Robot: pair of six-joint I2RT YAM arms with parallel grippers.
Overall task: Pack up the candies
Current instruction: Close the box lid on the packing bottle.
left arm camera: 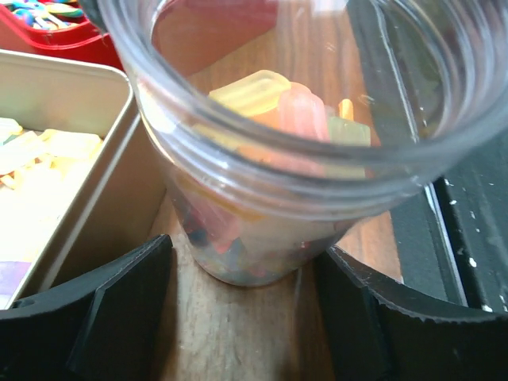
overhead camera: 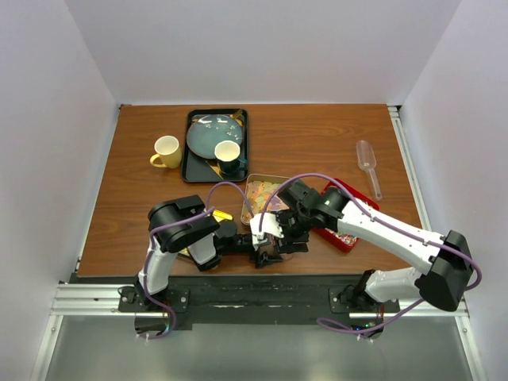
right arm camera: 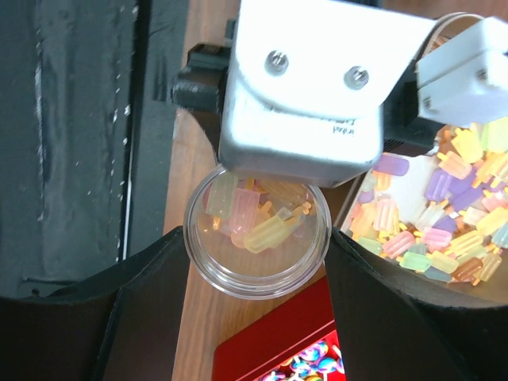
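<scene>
Where the two arms meet near the front edge of the table (overhead camera: 317, 143), a clear plastic jar (right arm camera: 256, 292) stands upright with its base on the wood, just beside the outer wall of an open metal tin (left arm camera: 103, 182). Part of the candies (right arm camera: 254, 218) lie inside the jar: a loose heap of pastel yellow, pink, orange and green pieces shaped like small ice lollies, filling only its lower part. Many more of the same kind cover the floor of the tin, with purple ones among them. A red tray (right arm camera: 262, 349) next to the jar holds bright striped pieces.

The right gripper (right arm camera: 255, 234) comes down over the jar's mouth, its black fingers (right arm camera: 143, 309) set at a middling width and meeting the rim on both sides, so it grips the jar. The left gripper (left arm camera: 242, 254) reaches in low from the other side, its fingers (left arm camera: 119, 317) flanking the jar's base. Whether they press the wall or stand just clear of it cannot be told from these views.

Further back on the table sit a black tray (overhead camera: 190, 171) carrying a blue-green plate (overhead camera: 208, 131) and a dark cup (overhead camera: 229, 155), with a yellow mug (overhead camera: 167, 151) just beside it. A clear scoop (overhead camera: 368, 165) lies well apart to the right
</scene>
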